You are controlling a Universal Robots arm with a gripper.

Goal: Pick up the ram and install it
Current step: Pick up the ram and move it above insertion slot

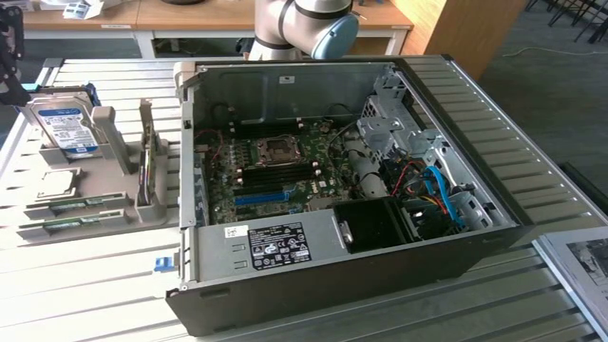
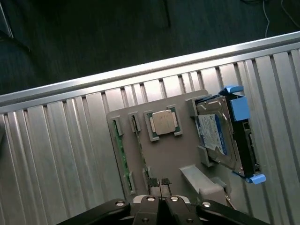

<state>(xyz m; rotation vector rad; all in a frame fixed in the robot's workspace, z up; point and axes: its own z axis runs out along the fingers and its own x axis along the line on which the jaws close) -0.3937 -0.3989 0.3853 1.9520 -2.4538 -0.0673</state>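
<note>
Hovering shut and empty over the tray (image 2: pixel 159 154), the jaws hang near the ram (image 2: pixel 123 159), slotted upright along the tray's edge near the CPU (image 2: pixel 162 123); pick-up not yet made, I judge, and grasping calls for parting the jaws and squaring them to the stick.

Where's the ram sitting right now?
The ram stands on edge in the near end of the grey parts holder, beside the processor, on the exterior view's left of the open computer case.
</note>
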